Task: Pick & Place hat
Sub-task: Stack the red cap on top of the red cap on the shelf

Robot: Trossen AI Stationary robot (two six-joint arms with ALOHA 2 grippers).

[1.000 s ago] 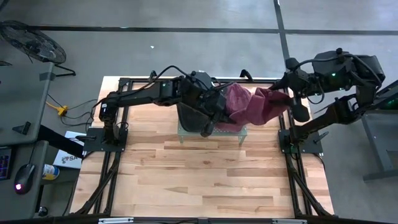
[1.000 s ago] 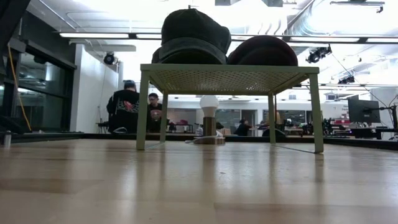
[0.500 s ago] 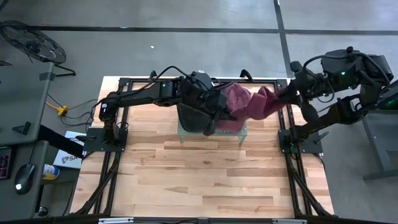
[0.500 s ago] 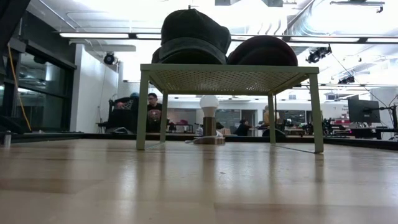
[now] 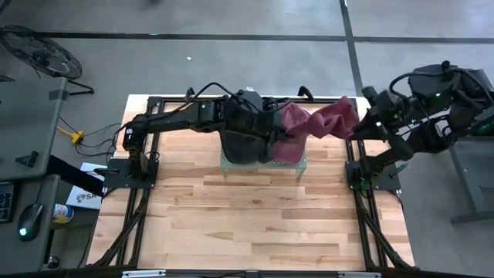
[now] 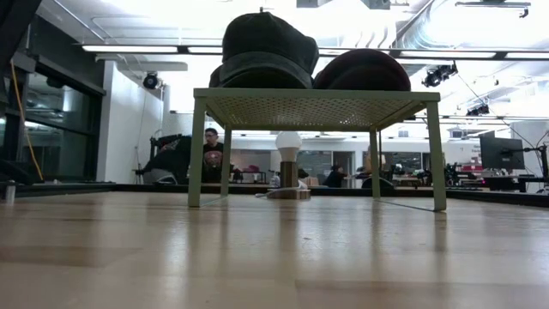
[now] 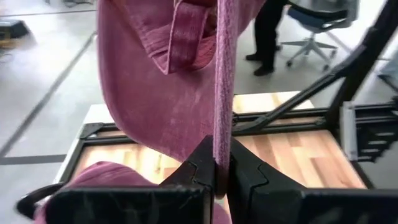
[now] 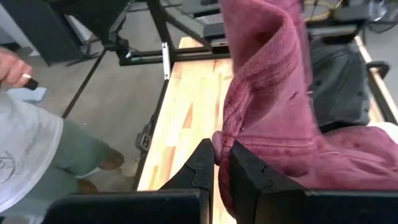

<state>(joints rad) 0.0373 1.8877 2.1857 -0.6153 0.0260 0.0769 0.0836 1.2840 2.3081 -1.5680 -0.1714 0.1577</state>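
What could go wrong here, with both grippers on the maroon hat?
Both grippers' jaws are shut on the maroon hat: left gripper by the stand, right gripper near the table edge. The hat spans between them, so it may stretch or slip. A tug could also drag the dark hat off the stand.

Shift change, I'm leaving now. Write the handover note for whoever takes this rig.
Left hand: shut on the maroon hat, over the small green stand.
Right hand: shut on the same hat's other end, near the table's right edge.
The hat is stretched in the air between both arms. A dark hat and another maroon hat sit on the stand.
Done: the hat is lifted. Left: place it and release.
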